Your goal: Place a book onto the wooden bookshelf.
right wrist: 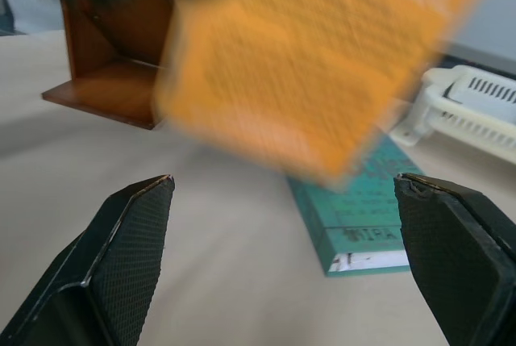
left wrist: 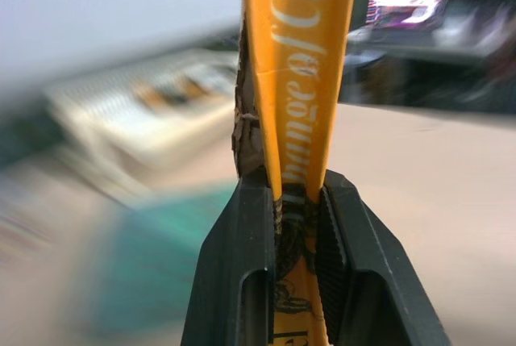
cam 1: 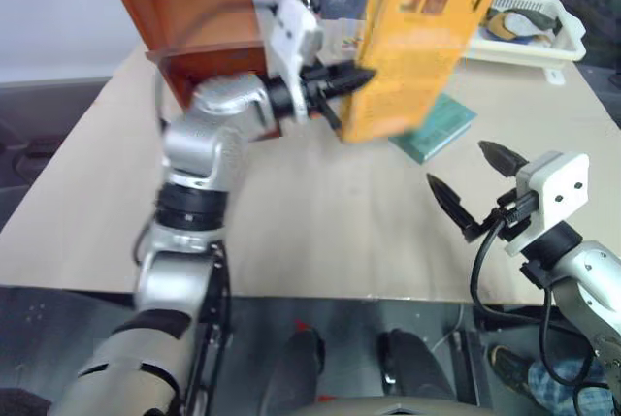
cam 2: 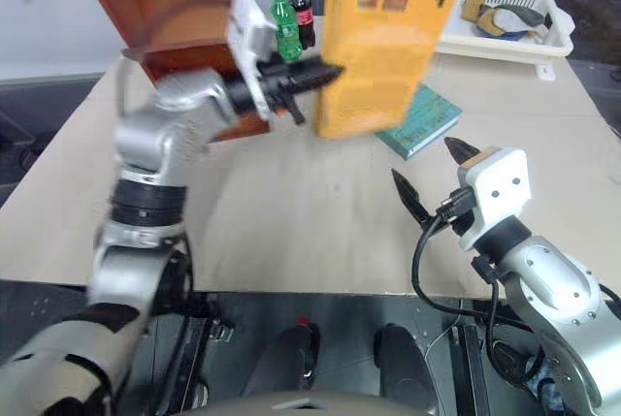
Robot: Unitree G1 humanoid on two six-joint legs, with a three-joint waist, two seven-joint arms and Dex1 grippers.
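Note:
The orange-yellow book (cam 1: 417,38) hangs upright in the air above the table, held by its left edge. My left gripper (cam 1: 354,81) is shut on it; the left wrist view shows both black fingers (left wrist: 242,265) clamped on the book's spine (left wrist: 298,80). The wooden bookshelf (cam 1: 189,18) stands at the far left of the table, just behind my left forearm, its open compartment facing me. My right gripper (cam 1: 475,183) hovers open and empty near the table's front right, below the book, its fingers (right wrist: 129,249) spread wide.
A teal-green book (cam 1: 435,130) lies flat on the table under the held book. A white plastic basket (cam 1: 529,28) with items sits at the back right. Two bottles (cam 2: 291,18) stand beside the shelf. The table's front edge runs close to my arms.

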